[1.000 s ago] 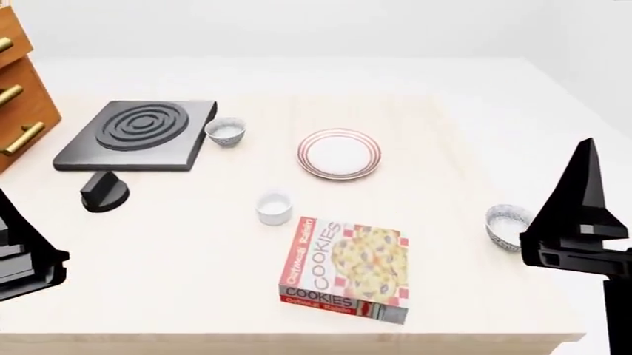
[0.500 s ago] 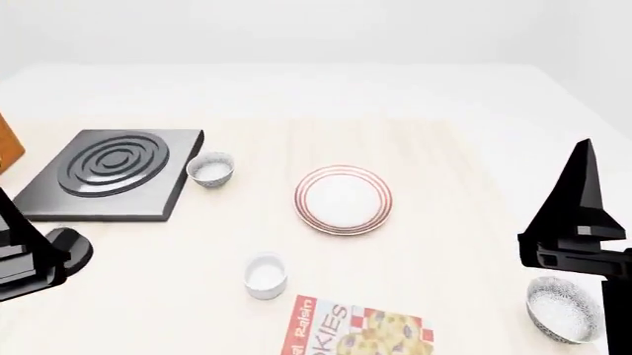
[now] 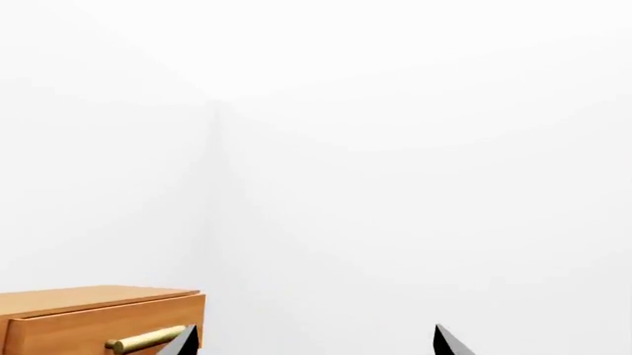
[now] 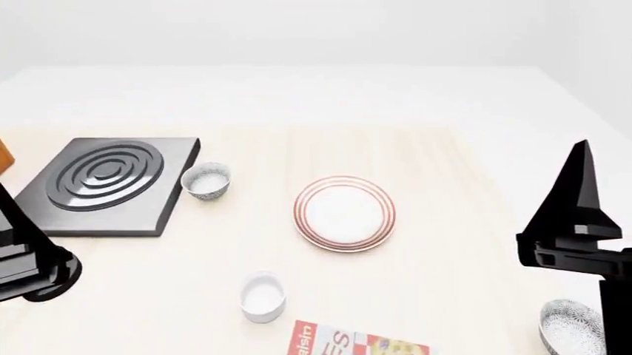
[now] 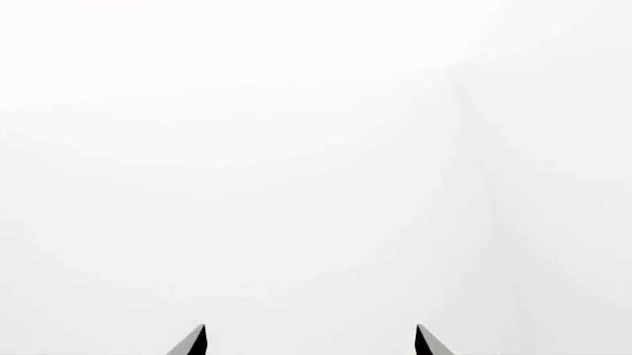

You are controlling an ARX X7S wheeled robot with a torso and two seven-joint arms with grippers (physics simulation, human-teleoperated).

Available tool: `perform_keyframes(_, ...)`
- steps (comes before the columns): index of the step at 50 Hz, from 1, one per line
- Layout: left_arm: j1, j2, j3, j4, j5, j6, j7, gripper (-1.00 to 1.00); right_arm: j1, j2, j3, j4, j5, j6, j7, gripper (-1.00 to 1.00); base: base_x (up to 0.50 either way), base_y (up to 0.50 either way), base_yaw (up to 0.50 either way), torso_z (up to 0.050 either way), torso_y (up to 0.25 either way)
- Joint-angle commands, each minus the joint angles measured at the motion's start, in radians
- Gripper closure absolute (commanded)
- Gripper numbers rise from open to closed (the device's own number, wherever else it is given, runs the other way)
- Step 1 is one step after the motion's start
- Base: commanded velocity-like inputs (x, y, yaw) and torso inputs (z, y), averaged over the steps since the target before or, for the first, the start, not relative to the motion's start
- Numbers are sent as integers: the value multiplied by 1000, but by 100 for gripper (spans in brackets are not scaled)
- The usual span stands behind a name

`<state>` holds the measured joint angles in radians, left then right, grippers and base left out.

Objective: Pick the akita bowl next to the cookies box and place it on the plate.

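At the left edge of the head view the left gripper (image 4: 25, 259) hangs idle; its wrist view shows fingertips spread on nothing, a wooden drawer (image 3: 99, 322) beyond. The black burner (image 4: 103, 183) sits upper left, a look-alike speckled bowl (image 4: 206, 181) just beside it. The plate (image 4: 344, 213) lies at centre, a plain white cup (image 4: 263, 296) below it, the cookies box (image 4: 356, 345) cut off by the bottom edge. The akita bowl (image 4: 570, 329) sits at lower right, beneath the right gripper (image 4: 578, 229), spread and empty. This looks like the approach step: next, lower the right gripper onto that bowl's rim.
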<state>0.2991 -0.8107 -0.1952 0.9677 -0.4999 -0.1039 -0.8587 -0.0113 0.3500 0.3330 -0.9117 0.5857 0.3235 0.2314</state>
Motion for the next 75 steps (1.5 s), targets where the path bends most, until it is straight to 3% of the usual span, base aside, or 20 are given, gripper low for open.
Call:
perform_keyframes(1,3,-3,2,-1,1,5,-3,-100,-1,5,-5,3,2,1,8,-100,500,0,0,0,0)
perform_keyframes(35,17,-9,-3,-6,2,22,-10,-100,48,11,-88,84,-83,60,71,-100,63,0,0,0,0)
perform_keyframes(44,13,-13,1,-3,0,19,-14,-100,236,85,-118,184,1,309,138,-100,0,0,0,0,0)
perform_keyframes(54,19,-16,-2,-2,0,22,-17,-100,317,146,-141,260,69,445,121,-100,0,0,0,0,0)
perform_keyframes(69,17,-19,6,-5,2,25,-18,-100,420,309,-10,208,399,909,254,-100,0,0,0,0,0)
perform_keyframes(75,25,-25,-7,4,-4,23,-24,-100,503,322,96,243,613,1160,415,-100,0,0,0,0,0)
